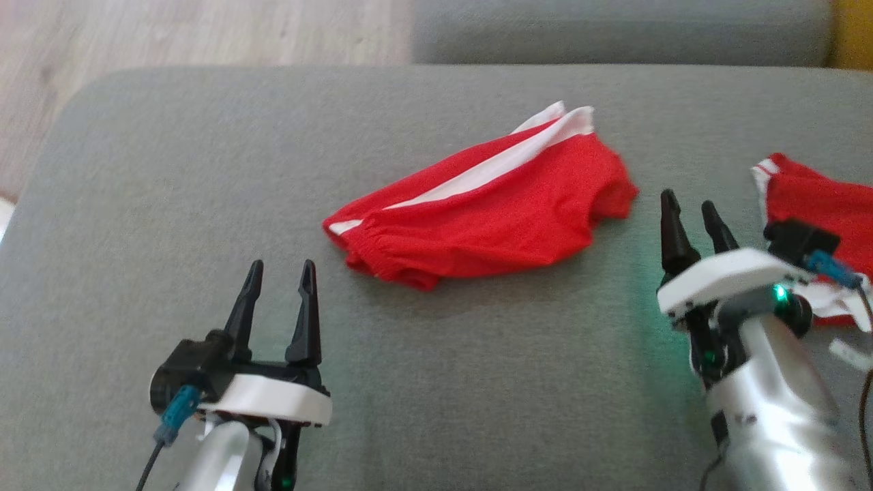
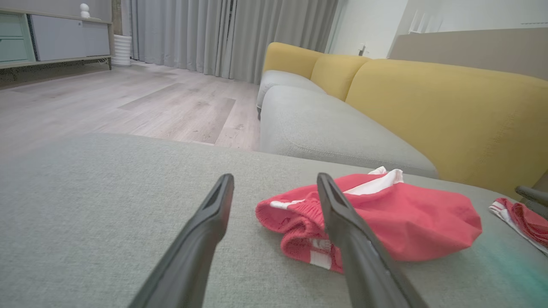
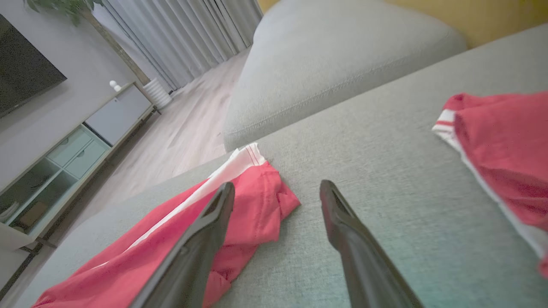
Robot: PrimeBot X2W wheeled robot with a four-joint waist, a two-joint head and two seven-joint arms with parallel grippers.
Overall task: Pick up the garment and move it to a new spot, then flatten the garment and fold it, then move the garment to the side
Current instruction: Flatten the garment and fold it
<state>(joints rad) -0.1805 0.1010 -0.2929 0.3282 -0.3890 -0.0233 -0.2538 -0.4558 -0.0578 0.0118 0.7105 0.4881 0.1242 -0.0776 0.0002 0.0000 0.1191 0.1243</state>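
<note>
Soft, even daylight; mild blur; faint shadow beneath the garment (image 1: 491, 211).

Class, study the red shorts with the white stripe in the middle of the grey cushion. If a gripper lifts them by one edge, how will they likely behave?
The red shorts lie crumpled in soft folds, so they will probably hang limp. The thin fabric looks light. Pushed, they would likely bunch on the woven cushion rather than slide.

**Surface finishes: cloth, plastic, wood**
Red shorts (image 1: 477, 211), ahead and right of the left gripper (image 1: 281, 269): soft matt knit cloth with a smooth white stripe. Sofa cushion (image 1: 170, 204) beneath it: grey, matt, coarse weave. Fingers (image 2: 201, 239): dark matt plastic. Floor (image 2: 128, 98) beyond: pale wood grain.
</note>
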